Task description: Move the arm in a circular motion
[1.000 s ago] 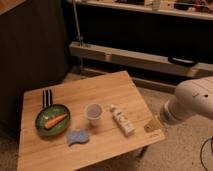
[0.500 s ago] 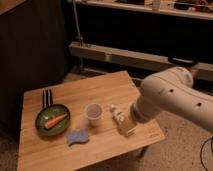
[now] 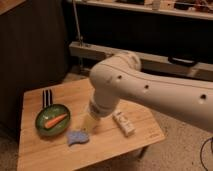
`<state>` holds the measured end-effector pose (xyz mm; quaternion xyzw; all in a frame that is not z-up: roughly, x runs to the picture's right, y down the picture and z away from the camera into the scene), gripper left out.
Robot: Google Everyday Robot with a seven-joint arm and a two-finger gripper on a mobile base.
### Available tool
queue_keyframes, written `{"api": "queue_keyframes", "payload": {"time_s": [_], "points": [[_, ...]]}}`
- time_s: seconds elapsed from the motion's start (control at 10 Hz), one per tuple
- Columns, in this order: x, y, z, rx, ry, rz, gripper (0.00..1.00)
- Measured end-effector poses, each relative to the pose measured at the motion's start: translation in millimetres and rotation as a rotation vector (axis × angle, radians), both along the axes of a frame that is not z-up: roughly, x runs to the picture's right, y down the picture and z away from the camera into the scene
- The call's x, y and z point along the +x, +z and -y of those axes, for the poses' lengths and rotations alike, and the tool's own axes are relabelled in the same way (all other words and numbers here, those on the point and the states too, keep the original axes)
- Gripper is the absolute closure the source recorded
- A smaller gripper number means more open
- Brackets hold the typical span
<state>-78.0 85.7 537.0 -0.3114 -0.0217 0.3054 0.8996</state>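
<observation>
The arm (image 3: 150, 87) is large, glossy and white, with thick tubular segments and small dark holes. It reaches in from the right edge across the middle of the view and bends down at a rounded joint (image 3: 107, 82) over the wooden table (image 3: 45, 155). The gripper (image 3: 90, 123) is the small pale yellowish tip at its lower end. It hangs well above the table's middle, to the right of the green pan (image 3: 41, 116) and higher in the view than the blue sponge (image 3: 77, 137).
The green pan holds a carrot (image 3: 55, 120). The pan's dark handle sticks out at the back. A white bottle (image 3: 123, 124) lies on the table to the right of the tip. A metal rail and dark shelving (image 3: 165, 60) stand behind the table.
The arm has swung from the right edge leftward over the table. Its tip has gone from the table's right edge to the middle, and the arm now hides the small cup.
</observation>
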Motion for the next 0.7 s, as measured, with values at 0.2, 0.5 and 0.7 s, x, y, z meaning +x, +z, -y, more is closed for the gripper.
{"api": "queue_keyframes", "payload": {"time_s": [0.2,0.5,0.7], "points": [[-40,5.3,20,0.018,-0.063,0.052,0.20],[-90,39.3,67,0.050,-0.141,0.110,0.20],[-92,76.8,101,0.055,-0.160,0.102,0.20]]}}
